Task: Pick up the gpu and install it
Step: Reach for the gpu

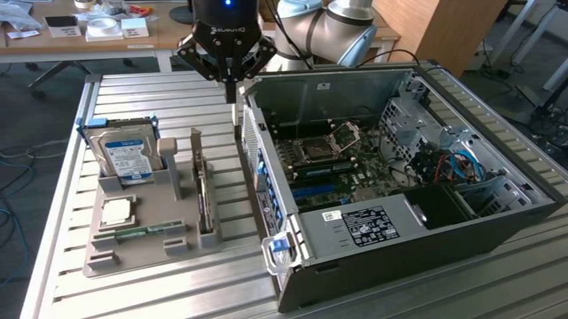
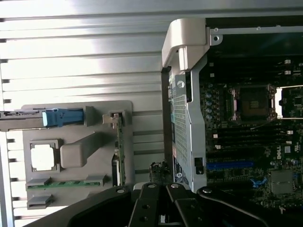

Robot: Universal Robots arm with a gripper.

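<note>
The black two-finger gripper (image 1: 231, 85) hangs at the upper centre of the exterior view, over the slatted aluminium table (image 1: 151, 93) and near the far corner of the open black computer case (image 1: 443, 256). Its fingers are brought together tip to tip and hold nothing. In the wrist view, the closed gripper (image 2: 161, 189) is seen above the gap between tray and case.

The gpu (image 1: 205, 199), a thin flat card, stands on edge in a slot of the grey plastic parts tray (image 1: 133, 256) at the exterior view's left. It is just beside the case wall and apart from the gripper. The wrist view shows the card (image 2: 119, 151) edge-on in that slot.

The tray also carries:
- a silver hard drive with a blue label (image 1: 127, 158)
- a square silver processor (image 1: 118, 212)
- a narrow green memory stick (image 1: 142, 232)
</note>
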